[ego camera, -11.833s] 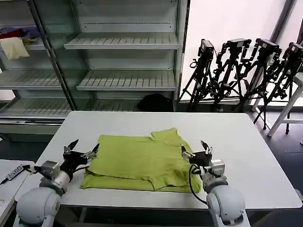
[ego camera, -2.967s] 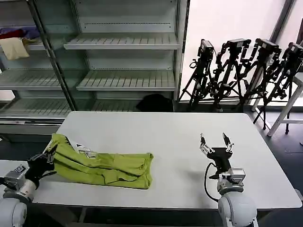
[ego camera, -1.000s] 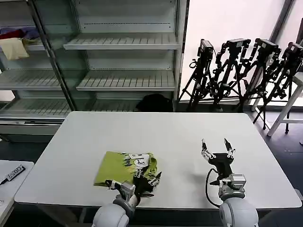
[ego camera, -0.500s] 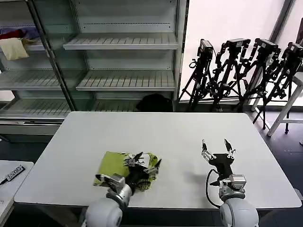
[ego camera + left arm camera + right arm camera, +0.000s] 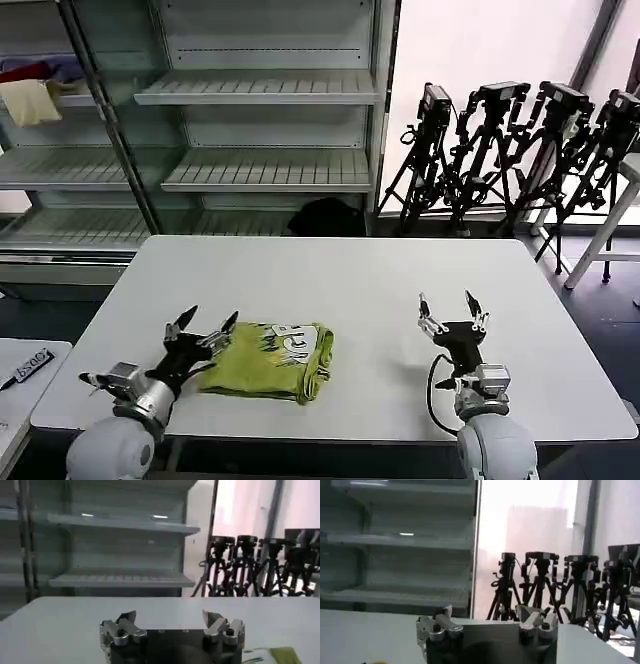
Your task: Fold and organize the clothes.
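shirt (image 5: 268,358): folded, on the table's (image 5: 400,270) near edge, left of centre; long axis runs left-right.
left gripper (image 5: 201,333): wide, empty, just left of the shirt; your nearer arm.
right gripper (image 5: 447,313): wide, empty, well right of it.

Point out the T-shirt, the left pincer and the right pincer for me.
T-shirt (image 5: 268,361), head view, middle of the folded bundle.
Left pincer (image 5: 201,329), head view, midway between its open fingertips.
Right pincer (image 5: 446,308), head view, midway between its open fingertips.
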`<state>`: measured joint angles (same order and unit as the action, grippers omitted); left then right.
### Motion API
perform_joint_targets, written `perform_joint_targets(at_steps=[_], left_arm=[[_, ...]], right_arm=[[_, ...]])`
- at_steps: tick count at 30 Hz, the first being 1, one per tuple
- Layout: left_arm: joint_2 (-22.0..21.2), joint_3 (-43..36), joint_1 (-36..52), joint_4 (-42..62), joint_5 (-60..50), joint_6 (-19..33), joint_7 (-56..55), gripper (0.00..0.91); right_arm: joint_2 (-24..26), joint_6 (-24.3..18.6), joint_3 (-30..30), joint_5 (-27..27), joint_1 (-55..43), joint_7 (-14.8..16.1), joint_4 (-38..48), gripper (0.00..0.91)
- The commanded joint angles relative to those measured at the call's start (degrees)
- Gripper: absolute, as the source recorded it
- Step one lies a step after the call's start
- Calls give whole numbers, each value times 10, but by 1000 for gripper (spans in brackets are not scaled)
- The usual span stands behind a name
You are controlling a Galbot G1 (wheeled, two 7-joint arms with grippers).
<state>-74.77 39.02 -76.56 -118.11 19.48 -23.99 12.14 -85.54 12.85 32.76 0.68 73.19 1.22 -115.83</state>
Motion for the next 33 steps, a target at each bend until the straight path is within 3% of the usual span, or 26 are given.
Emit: perform_joint_targets(at_steps=[1, 8, 21, 22, 24, 25, 27, 29, 33], left_arm=[[2, 24, -34, 3, -21, -6, 17, 907], [-13, -44, -55, 33, -71, -2, 14, 907], [-12, -31, -40, 71, -62, 0, 5, 907], [-12, -32, -41, 71, -58, 0, 5, 877], [-13, -33, -43, 72, -48, -1, 6, 715], [-13, -34, -43, 72, -47, -1, 6, 423], [-16, -35, -41, 74, -39, -3, 6, 131], [-18, -36, -39, 72, -24, -17, 4, 20], [-17, -33, -36, 73, 31, -43, 8, 20]], right_arm=[[-1, 0, 0, -4, 1, 0, -1, 907], [1, -4, 9, -1, 12, 1, -3, 907], [3, -5, 9, 0, 11, 1, 1, 907], [3, -5, 8, -1, 10, 1, 2, 907], [2, -5, 7, -1, 8, 1, 3, 907], [2, -5, 6, -2, 7, 1, 3, 907], [1, -4, 5, -2, 6, 1, 4, 907], [0, -4, 5, -3, 5, 1, 4, 907], [1, -5, 5, -3, 6, 1, 6, 907]])
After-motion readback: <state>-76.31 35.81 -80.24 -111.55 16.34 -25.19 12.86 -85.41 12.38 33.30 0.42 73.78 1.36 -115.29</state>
